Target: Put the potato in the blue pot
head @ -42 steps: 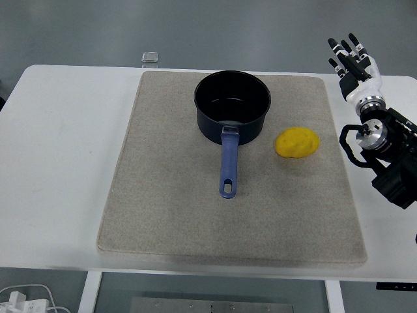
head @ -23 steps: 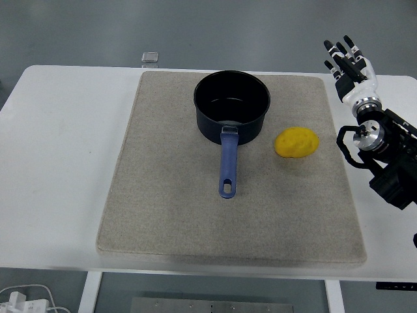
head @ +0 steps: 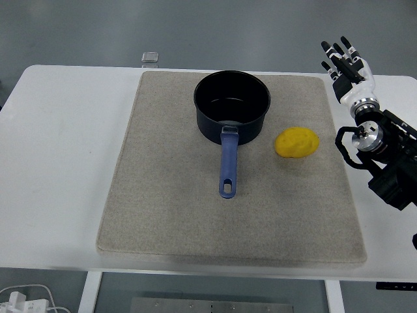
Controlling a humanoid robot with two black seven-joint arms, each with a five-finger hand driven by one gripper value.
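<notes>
Sitting on the beige mat (head: 169,195) toward the counter's (head: 58,143) right side, the potato (head: 297,142) is yellow and lies free, touched by nothing. Blue pot (head: 232,106) stands upright just left of it, nearer the mat's far edge, interior dark; the two are close but apart. Pot's blue handle (head: 227,163) points toward the counter's near edge.

Right hand (head: 350,70) is up over the counter's far right corner, off the mat's right edge. Fingers (head: 338,53) are spread apart and extended, pointing away toward the far edge, holding nothing. The potato lies left of the hand and nearer the near edge, well apart from the fingertips; the black forearm (head: 384,156) comes in from the right edge, roughly level with the potato but clear of it.

Small grey square object (head: 150,57) sits at the counter's far edge, beyond the mat's far left corner. White cables (head: 26,298) show below the counter's near left corner.
</notes>
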